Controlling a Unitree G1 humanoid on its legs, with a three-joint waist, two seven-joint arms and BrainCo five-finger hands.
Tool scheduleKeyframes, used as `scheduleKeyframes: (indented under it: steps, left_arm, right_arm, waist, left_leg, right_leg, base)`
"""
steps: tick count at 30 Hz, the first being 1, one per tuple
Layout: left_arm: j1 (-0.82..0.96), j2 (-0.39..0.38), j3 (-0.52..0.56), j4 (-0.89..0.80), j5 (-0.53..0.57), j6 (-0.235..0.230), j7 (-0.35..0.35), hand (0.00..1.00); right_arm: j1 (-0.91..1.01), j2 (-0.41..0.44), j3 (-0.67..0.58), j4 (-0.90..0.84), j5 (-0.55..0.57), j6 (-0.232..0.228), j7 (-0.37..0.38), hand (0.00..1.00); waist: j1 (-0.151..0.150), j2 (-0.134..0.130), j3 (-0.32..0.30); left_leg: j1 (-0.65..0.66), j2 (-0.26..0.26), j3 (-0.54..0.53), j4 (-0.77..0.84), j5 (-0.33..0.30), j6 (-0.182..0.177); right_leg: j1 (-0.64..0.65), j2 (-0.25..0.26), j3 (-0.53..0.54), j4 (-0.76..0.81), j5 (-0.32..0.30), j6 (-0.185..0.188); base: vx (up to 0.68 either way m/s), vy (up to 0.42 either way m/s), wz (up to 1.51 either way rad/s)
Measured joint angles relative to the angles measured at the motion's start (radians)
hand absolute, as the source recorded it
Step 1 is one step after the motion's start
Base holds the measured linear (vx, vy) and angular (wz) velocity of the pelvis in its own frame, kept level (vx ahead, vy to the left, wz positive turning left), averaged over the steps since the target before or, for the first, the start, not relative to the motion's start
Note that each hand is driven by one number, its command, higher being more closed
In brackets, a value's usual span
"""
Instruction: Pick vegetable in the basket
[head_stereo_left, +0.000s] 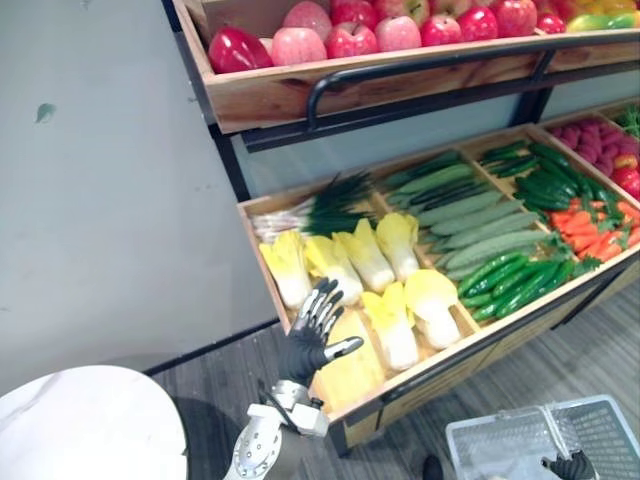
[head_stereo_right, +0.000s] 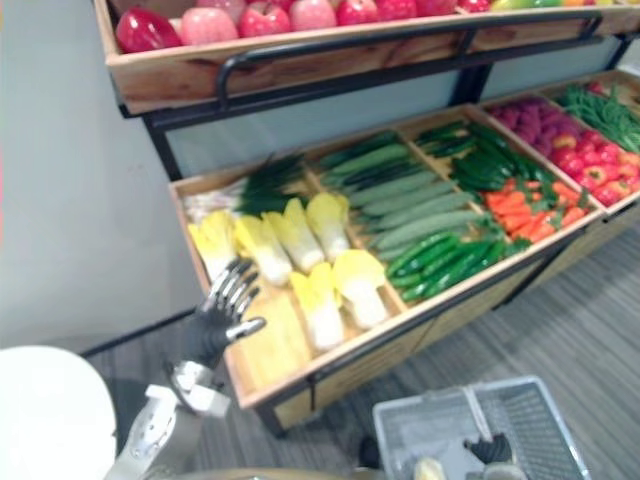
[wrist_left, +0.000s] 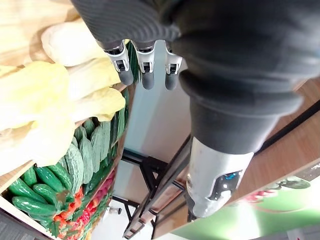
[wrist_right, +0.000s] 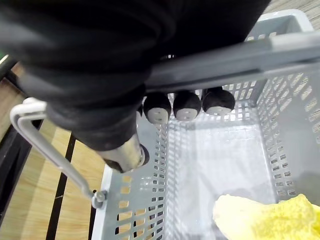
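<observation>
Nothing here can be read: no words, numbers, labels or signs. A small blue mark (wrist_left: 227, 176) sits on the silver thumb of the left hand (wrist_left: 212, 200), too small to make out.

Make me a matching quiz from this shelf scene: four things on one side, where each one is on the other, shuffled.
Things:
1 apples
2 carrots
3 left hand
4 right hand

Places:
A curled round the basket handle
B upper shelf
C at the yellow cabbages, fingers open
D lower tray, beside small cucumbers

Pairs: 1-B, 2-D, 3-C, 4-A
</observation>
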Motion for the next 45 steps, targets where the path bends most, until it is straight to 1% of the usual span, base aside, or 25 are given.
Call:
scheduleKeyframes:
  steps: [7, 13, 16, 18, 19, 20, 22, 23, 24, 25, 26, 27, 29, 30, 31, 32, 33, 34, 35, 36, 37, 38, 39, 42, 45]
  left_arm:
    - [0.012, -0.001, 0.009, 0.001, -0.028, 0.0, -0.008, 0.0]
    - [-0.01, 0.0, -0.002, 0.005, -0.028, -0.001, -0.007, 0.0]
    - [-0.039, 0.011, -0.02, 0.012, -0.028, -0.002, -0.006, 0.0]
    - [-0.049, 0.034, -0.029, 0.012, -0.027, 0.0, -0.004, 0.0]
    - [-0.05, 0.03, -0.026, 0.01, -0.027, 0.002, 0.001, 0.0]
    - [-0.062, 0.026, -0.009, -0.001, -0.027, -0.001, 0.003, 0.0]
    - [-0.077, 0.027, 0.011, 0.001, -0.027, 0.0, 0.008, 0.0]
    - [-0.076, 0.037, 0.015, 0.002, -0.027, 0.001, 0.008, 0.0]
    - [-0.08, 0.038, 0.019, 0.011, -0.027, 0.003, 0.008, 0.0]
    - [-0.085, 0.04, 0.014, 0.022, -0.027, 0.006, 0.001, 0.0]
    - [-0.091, 0.04, 0.014, 0.022, -0.027, 0.008, 0.0, 0.0]
    - [-0.09, 0.04, 0.014, 0.021, -0.027, 0.007, -0.001, 0.0]
    - [-0.082, 0.04, 0.024, 0.02, -0.025, 0.005, -0.004, 0.0]
    - [-0.087, 0.034, 0.03, 0.023, -0.024, 0.008, -0.004, 0.0]
    - [-0.087, 0.025, 0.035, 0.023, -0.024, 0.007, -0.004, 0.0]
    - [-0.096, 0.012, 0.034, 0.022, -0.024, 0.002, -0.004, 0.0]
    - [-0.101, 0.006, 0.036, 0.024, -0.024, 0.0, -0.002, 0.0]
    - [-0.121, 0.006, 0.041, 0.042, -0.024, -0.001, 0.001, 0.0]
    - [-0.13, 0.001, 0.046, 0.062, -0.024, -0.001, 0.005, 0.0]
    - [-0.133, -0.001, 0.045, 0.072, -0.023, -0.001, 0.006, 0.0]
    - [-0.136, -0.006, 0.04, 0.094, -0.023, 0.0, 0.006, 0.0]
    - [-0.137, -0.007, 0.026, 0.101, -0.023, 0.0, 0.006, 0.0]
    - [-0.136, -0.007, 0.013, 0.102, -0.022, 0.0, 0.005, 0.0]
    - [-0.128, -0.008, 0.013, 0.121, -0.022, -0.001, 0.004, 0.0]
    - [-0.097, -0.009, 0.011, 0.131, -0.022, -0.001, 0.003, 0.0]
  right_arm:
    - [-0.03, 0.028, -0.027, 0.084, 0.013, 0.0, -0.027, 1.0]
    - [-0.063, 0.038, -0.075, 0.149, 0.047, 0.003, -0.05, 1.0]
    - [-0.06, 0.071, -0.081, 0.104, 0.053, 0.009, -0.056, 1.0]
    - [-0.057, 0.098, -0.067, 0.033, 0.049, 0.02, -0.058, 1.0]
    - [-0.07, 0.095, -0.057, -0.009, 0.035, 0.027, -0.066, 1.0]
    - [-0.096, 0.085, -0.046, -0.039, 0.024, 0.026, -0.072, 1.0]
    - [-0.094, 0.084, -0.047, -0.049, 0.01, 0.028, -0.069, 1.0]
    - [-0.084, 0.084, -0.042, -0.055, 0.01, 0.028, -0.068, 1.0]
    - [-0.085, 0.084, -0.041, -0.057, 0.008, 0.028, -0.068, 1.0]
    - [-0.095, 0.099, -0.045, -0.059, -0.006, 0.028, -0.069, 1.0]
    - [-0.083, 0.105, -0.043, -0.057, -0.008, 0.03, -0.067, 1.0]
    - [-0.074, 0.106, -0.043, -0.057, -0.008, 0.03, -0.067, 1.0]
    - [-0.061, 0.105, -0.036, -0.052, -0.009, 0.03, -0.066, 1.0]
    - [-0.076, 0.104, -0.034, -0.048, -0.01, 0.031, -0.065, 1.0]
    - [-0.088, 0.098, -0.033, -0.048, -0.01, 0.03, -0.066, 1.0]
    - [-0.109, 0.098, -0.028, -0.052, -0.01, 0.029, -0.066, 1.0]
    - [-0.113, 0.098, -0.029, -0.052, -0.011, 0.028, -0.068, 1.0]
    - [-0.121, 0.098, -0.015, -0.053, -0.011, 0.027, -0.066, 1.0]
    - [-0.133, 0.097, 0.005, -0.053, -0.01, 0.027, -0.066, 1.0]
    - [-0.14, 0.095, 0.014, -0.053, -0.011, 0.026, -0.066, 1.0]
    - [-0.142, 0.083, 0.038, -0.059, -0.011, 0.019, -0.066, 1.0]
    - [-0.134, 0.08, 0.044, -0.068, -0.011, 0.014, -0.066, 1.0]
    - [-0.118, 0.08, 0.048, -0.08, -0.01, 0.014, -0.066, 1.0]
    - [-0.078, 0.077, 0.049, -0.1, -0.009, 0.015, -0.07, 1.0]
    - [-0.051, 0.072, 0.049, -0.11, -0.009, 0.015, -0.077, 1.0]
  waist:
    - [0.025, -0.011, 0.006]
    - [0.042, -0.018, 0.022]
    - [0.046, -0.051, 0.053]
    - [0.044, -0.077, 0.07]
    - [0.043, -0.052, 0.076]
    - [0.042, -0.055, 0.112]
    - [0.034, -0.074, 0.151]
    - [0.036, -0.085, 0.151]
    - [0.034, -0.075, 0.147]
    - [0.032, -0.067, 0.151]
    - [0.018, -0.077, 0.152]
    - [0.017, -0.083, 0.147]
    - [0.029, -0.122, 0.116]
    - [0.046, -0.127, 0.11]
    - [0.056, -0.096, 0.096]
    - [0.06, -0.084, 0.09]
    - [0.058, -0.087, 0.091]
    - [0.06, -0.102, 0.095]
    - [0.059, -0.103, 0.099]
    - [0.06, -0.092, 0.103]
    - [0.057, -0.058, 0.103]
    - [0.053, -0.043, 0.105]
    - [0.047, -0.029, 0.101]
    - [0.041, -0.01, 0.107]
    - [0.032, -0.008, 0.119]
  left_leg:
    - [-0.027, 0.007, -0.025, 0.026, 0.003, -0.005]
    - [-0.11, 0.024, -0.022, 0.221, -0.09, 0.009]
    - [-0.145, 0.028, 0.029, 0.332, -0.143, 0.032]
    - [-0.16, 0.02, 0.085, 0.367, -0.153, 0.056]
    - [-0.154, 0.041, 0.145, 0.326, -0.127, 0.085]
    - [-0.145, 0.049, 0.194, 0.295, -0.097, 0.104]
    - [-0.09, 0.051, 0.227, 0.259, -0.073, 0.113]
    - [-0.079, 0.038, 0.255, 0.249, -0.062, 0.113]
    - [-0.072, 0.044, 0.26, 0.214, -0.052, 0.113]
    - [-0.043, 0.054, 0.291, 0.139, -0.005, 0.116]
    - [-0.014, 0.022, 0.304, 0.082, 0.033, 0.131]
    - [-0.003, 0.009, 0.306, 0.066, 0.045, 0.137]
    - [-0.023, -0.031, 0.35, 0.064, 0.061, 0.154]
    - [-0.045, -0.026, 0.374, 0.075, 0.065, 0.157]
    - [-0.083, -0.008, 0.398, 0.062, 0.088, 0.156]
    - [-0.124, 0.002, 0.427, 0.052, 0.111, 0.162]
    - [-0.141, 0.001, 0.445, 0.064, 0.112, 0.163]
    - [-0.17, 0.005, 0.473, 0.107, 0.111, 0.164]
    - [-0.194, 0.026, 0.484, 0.155, 0.11, 0.162]
    - [-0.202, 0.047, 0.489, 0.176, 0.11, 0.162]
    - [-0.213, 0.1, 0.49, 0.201, 0.11, 0.161]
    - [-0.21, 0.128, 0.487, 0.208, 0.112, 0.157]
    - [-0.207, 0.153, 0.471, 0.212, 0.122, 0.14]
    - [-0.183, 0.213, 0.462, 0.239, 0.141, 0.11]
    - [-0.164, 0.207, 0.352, 0.264, 0.175, 0.078]
  right_leg:
    - [0.0, 0.003, -0.025, 0.0, 0.0, 0.001]
    - [-0.042, 0.006, 0.001, 0.082, -0.013, 0.013]
    - [-0.091, 0.005, 0.06, 0.135, -0.016, 0.012]
    - [-0.131, -0.005, 0.053, 0.142, -0.064, -0.093]
    - [-0.174, -0.027, -0.053, 0.209, -0.178, -0.174]
    - [-0.253, -0.077, -0.146, 0.499, -0.188, -0.175]
    - [-0.24, -0.133, -0.236, 0.888, -0.208, -0.202]
    - [-0.23, -0.138, -0.276, 0.864, -0.164, -0.167]
    - [-0.213, -0.108, -0.287, 0.803, -0.143, -0.135]
    - [-0.199, -0.107, -0.276, 0.881, -0.206, -0.135]
    - [-0.178, -0.146, -0.256, 1.049, -0.273, -0.102]
    - [-0.15, -0.16, -0.252, 1.076, -0.28, -0.095]
    - [-0.035, -0.195, -0.245, 0.955, -0.29, -0.056]
    - [-0.022, -0.168, -0.257, 0.871, -0.352, -0.047]
    - [-0.017, -0.11, -0.238, 0.733, -0.377, -0.024]
    - [-0.013, -0.082, -0.218, 0.644, -0.416, -0.028]
    - [-0.014, -0.088, -0.211, 0.622, -0.435, -0.024]
    - [0.0, -0.095, -0.193, 0.554, -0.468, 0.003]
    - [0.008, -0.075, -0.191, 0.481, -0.487, 0.006]
    - [0.017, -0.053, -0.186, 0.444, -0.485, 0.006]
    - [0.038, 0.005, -0.18, 0.38, -0.447, -0.011]
    - [0.057, 0.037, -0.177, 0.343, -0.427, -0.025]
    - [0.073, 0.069, -0.172, 0.312, -0.414, -0.043]
    - [0.128, 0.139, -0.154, 0.245, -0.377, -0.081]
    - [0.171, 0.153, -0.128, 0.228, -0.368, -0.092]
  base:
    - [-0.01, -0.009, 0.09]
    - [-0.05, 0.071, -0.09]
    - [-0.15, 0.133, -0.47]
    - [-0.23, 0.161, -0.91]
    - [-0.21, 0.143, -1.13]
    - [-0.24, 0.154, -1.06]
    - [-0.15, 0.116, -0.8]
    - [-0.11, 0.133, -0.82]
    - [-0.16, 0.123, -0.73]
    - [-0.17, 0.136, -0.28]
    - [-0.13, 0.088, -0.15]
    - [-0.04, 0.059, -0.09]
    - [-0.03, -0.026, -0.49]
    - [-0.08, -0.064, -0.92]
    - [-0.11, -0.065, -0.98]
    - [-0.12, -0.054, -0.8]
    - [-0.13, -0.07, -0.68]
    - [-0.14, -0.131, -0.68]
    - [-0.15, -0.167, -0.75]
    - [-0.17, -0.229, -0.73]
    - [-0.16, -0.218, -0.56]
    - [-0.18, -0.241, -0.45]
    - [-0.14, -0.179, -0.25]
    - [-0.12, -0.175, -0.25]
    - [-0.09, -0.109, -0.27]
